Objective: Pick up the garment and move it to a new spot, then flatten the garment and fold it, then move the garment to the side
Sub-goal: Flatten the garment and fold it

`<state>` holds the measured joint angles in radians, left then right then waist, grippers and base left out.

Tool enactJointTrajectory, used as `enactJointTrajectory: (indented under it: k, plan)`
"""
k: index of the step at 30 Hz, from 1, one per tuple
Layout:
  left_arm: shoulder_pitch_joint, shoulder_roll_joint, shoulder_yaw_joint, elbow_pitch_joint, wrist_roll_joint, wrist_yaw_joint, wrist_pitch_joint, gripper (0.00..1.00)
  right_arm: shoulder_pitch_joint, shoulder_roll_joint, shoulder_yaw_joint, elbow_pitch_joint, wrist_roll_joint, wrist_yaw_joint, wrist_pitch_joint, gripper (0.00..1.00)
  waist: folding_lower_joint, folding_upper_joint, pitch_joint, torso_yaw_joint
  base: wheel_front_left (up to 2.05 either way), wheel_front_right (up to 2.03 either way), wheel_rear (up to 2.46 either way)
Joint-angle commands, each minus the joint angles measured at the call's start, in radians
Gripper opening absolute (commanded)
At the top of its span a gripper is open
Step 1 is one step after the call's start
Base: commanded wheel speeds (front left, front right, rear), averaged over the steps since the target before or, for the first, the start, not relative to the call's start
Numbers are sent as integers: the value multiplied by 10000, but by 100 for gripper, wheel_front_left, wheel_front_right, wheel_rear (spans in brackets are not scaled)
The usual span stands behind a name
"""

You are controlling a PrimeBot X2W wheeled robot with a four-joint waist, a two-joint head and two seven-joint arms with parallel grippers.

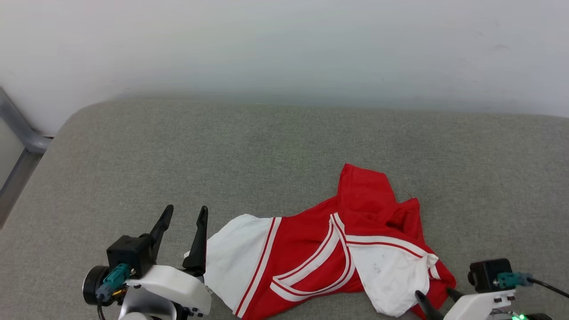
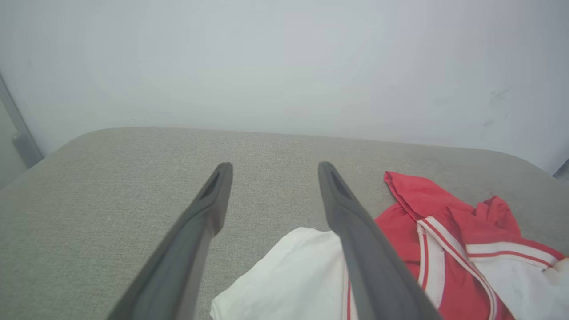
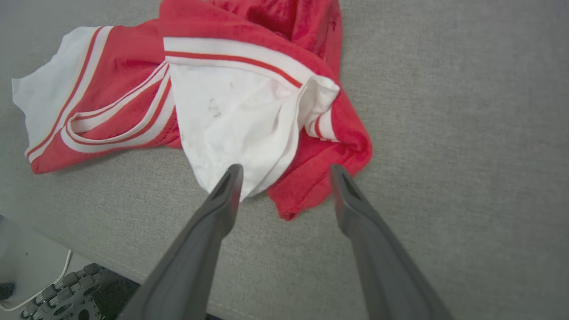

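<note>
Parted jaws beside rumpled garment

You have one garment to count, a single red shirt with two white sleeves. You see two grippers, the left gripper and the right gripper, each with two dark fingers, four in all. There is one grey padded surface, one pale wall, one grey rail and one toothed wheel.
</note>
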<state>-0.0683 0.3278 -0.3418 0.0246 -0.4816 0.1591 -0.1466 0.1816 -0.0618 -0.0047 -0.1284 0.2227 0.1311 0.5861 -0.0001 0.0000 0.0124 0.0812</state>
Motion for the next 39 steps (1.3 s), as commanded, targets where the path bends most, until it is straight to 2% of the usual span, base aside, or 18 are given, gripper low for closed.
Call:
enactJointTrajectory:
  k: [1,8,9,10,11,18,24,28,31,35,36,37,39]
  plan:
    - [-38,-62,7,-86,22,34,-97,100,-247,-141,76,68,109,-7,148,100,1,0,62,80,0,0,0]
    - [-135,-127,-138,-447,118,112,-172,100,-1077,-505,525,918,438,-7,1112,100,1,0,276,390,0,0,0]
    - [-117,-130,-148,-461,117,140,-150,100,-1090,-540,563,1008,546,-7,1233,75,1,0,296,418,0,0,0]
    - [-105,-128,-149,-479,112,163,-154,100,-1194,-566,605,1007,630,-7,1246,35,1,0,321,433,0,0,0]
    - [-86,-122,-142,-477,98,164,-175,100,-1289,-614,620,964,693,-7,1212,0,1,0,336,441,0,0,0]
    - [9,-61,2,-418,22,251,-285,100,-1782,-974,190,282,694,-7,1152,0,1,0,405,286,0,0,0]
    - [-52,-55,20,-368,-19,267,-358,100,-2294,-1462,-1487,-91,290,-7,1529,0,1,0,458,120,0,0,0]
    - [-97,-68,14,-279,-73,246,-340,100,-2592,-1452,-3023,382,240,-8,1959,0,1,0,547,71,0,0,0]
    - [-155,-86,-9,-220,-106,217,-371,100,-2758,-1347,-4112,1232,280,-7,2031,0,1,0,657,104,0,0,0]
    - [-228,-94,-27,-138,-142,176,-404,100,-2949,-1045,-5012,2530,294,-5,1508,0,1,0,847,201,0,0,0]
    - [-242,-97,-29,-114,-148,172,-401,100,-2980,-959,-5108,2788,328,-5,1310,30,1,0,885,223,0,0,0]
    - [-255,-104,-15,-86,-174,170,-413,100,-3006,-901,-5178,3013,317,-5,1039,100,1,0,923,243,0,0,0]
    - [-282,-100,-3,-64,-187,168,-437,100,-3074,-827,-5257,3200,351,-5,741,100,1,0,950,255,0,0,0]
